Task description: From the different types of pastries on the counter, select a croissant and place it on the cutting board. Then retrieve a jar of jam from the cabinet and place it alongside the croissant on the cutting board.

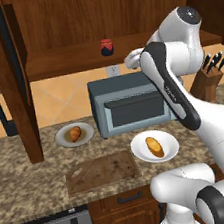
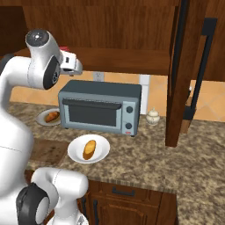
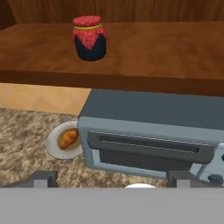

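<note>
Seen from the hand view: jar (image 3: pixel 89 37) upright on the cabinet (image 3: pixel 144 52) shelf above the toaster oven (image 3: pixel 153 135), up and to its left, with a red cloth top and dark body plain there; in the left base view (image 1: pixel 106 47) a small red-and-dark spot on the shelf above the oven (image 1: pixel 128 104). Gripper (image 3: pixel 113 178) poised over the oven's top with nothing between the tips, fingertips (image 3: pixel 43 178) spread wide apart; in the left base view the hand (image 1: pixel 133 59) just a pale shape above the oven's right rear, mostly behind the forearm. Croissant (image 1: pixel 75 133) on a small plate (image 1: pixel 62 137) left of the oven, untouched, also caught in the hand view (image 3: pixel 69 138) and at the right base view's left edge (image 2: pixel 52 116). Longer golden pastry (image 1: pixel 154 146) on a second plate (image 1: pixel 140 153) in front of the oven. Board (image 1: pixel 102 172) bare, flat on the counter (image 1: pixel 23 182) in front of the oven and to its left. Shown from the left base only: knife block (image 1: pixel 208 80) right of the oven. Shown from the right base only: small white pot (image 2: pixel 153 116) right of the oven. Speckled granite top, wooden drawers beneath, tan tile wall behind the oven.
</note>
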Motion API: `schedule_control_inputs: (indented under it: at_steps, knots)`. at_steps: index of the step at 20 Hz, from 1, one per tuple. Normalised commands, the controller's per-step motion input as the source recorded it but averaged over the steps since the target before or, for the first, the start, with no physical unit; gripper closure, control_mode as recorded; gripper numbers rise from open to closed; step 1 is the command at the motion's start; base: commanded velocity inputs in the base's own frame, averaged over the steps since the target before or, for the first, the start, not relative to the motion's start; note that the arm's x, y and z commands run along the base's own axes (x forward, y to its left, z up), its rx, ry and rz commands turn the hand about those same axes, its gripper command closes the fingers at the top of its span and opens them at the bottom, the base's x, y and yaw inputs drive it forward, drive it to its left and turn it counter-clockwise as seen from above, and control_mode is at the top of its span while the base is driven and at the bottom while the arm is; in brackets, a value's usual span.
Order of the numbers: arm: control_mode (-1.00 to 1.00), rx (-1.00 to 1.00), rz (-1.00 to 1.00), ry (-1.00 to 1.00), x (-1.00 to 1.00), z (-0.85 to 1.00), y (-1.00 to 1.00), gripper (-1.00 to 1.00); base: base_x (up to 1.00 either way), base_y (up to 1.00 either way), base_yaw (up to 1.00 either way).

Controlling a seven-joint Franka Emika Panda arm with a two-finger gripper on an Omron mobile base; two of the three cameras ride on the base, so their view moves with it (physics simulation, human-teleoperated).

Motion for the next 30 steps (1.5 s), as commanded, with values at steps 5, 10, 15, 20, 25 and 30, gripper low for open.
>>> schedule_control_inputs:
  at_steps: [5,10,15,20,25,30]
  knots:
    - [-1.00,0.04,0.00,-0.04,0.05,0.19,0.09,-1.00,0.00,0.00,0.00]
    - [-1.00,0.07,0.01,-0.07,0.55,0.69,0.30,-1.00,0.00,0.00,0.00]
    - [-1.00,0.03,0.02,0.00,0.32,-0.02,0.26,-1.00,0.00,0.00,0.00]
    - [-1.00,0.01,0.00,0.00,0.24,-0.01,0.17,-1.00,0.00,0.00,0.00]
    - [-1.00,0.00,0.00,0.00,0.65,0.00,0.05,-1.00,0.00,0.00,0.00]
    - [-1.00,0.01,0.00,0.00,0.18,-0.01,0.06,-1.00,0.00,0.00,0.00]
